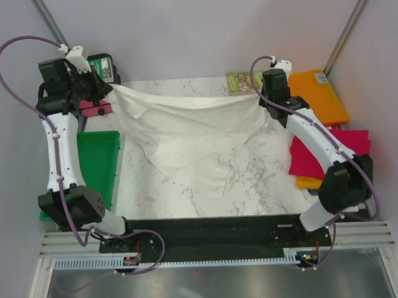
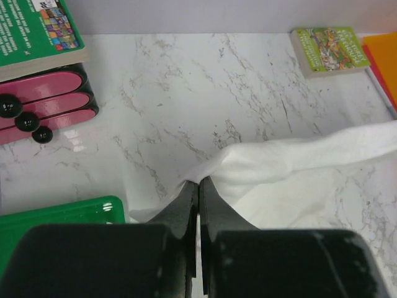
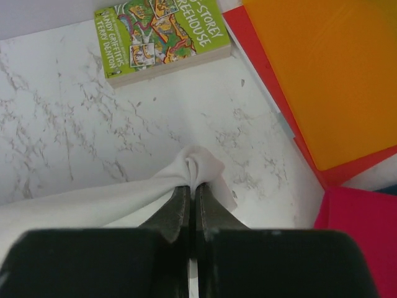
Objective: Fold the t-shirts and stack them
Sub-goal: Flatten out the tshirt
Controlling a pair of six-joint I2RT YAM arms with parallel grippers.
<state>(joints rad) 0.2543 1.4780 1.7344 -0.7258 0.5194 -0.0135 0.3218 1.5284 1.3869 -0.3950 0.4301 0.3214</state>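
The white t-shirt (image 1: 192, 133) is stretched wide between the two arms. Its far edge is pulled into a line and the rest sags to a point toward the arm bases, over the bench (image 1: 266, 186). The left end effector (image 2: 198, 184) is pinched fully closed on one corner of the cloth, and the right end effector (image 3: 191, 186) is likewise clamped on a bunched corner. Beyond the right end effector lie a green book (image 3: 164, 34) and a flat orange folder (image 3: 329, 74), with a magenta shirt (image 3: 360, 236) on its outer side. A green bin (image 2: 56, 214) sits just beside the left end effector.
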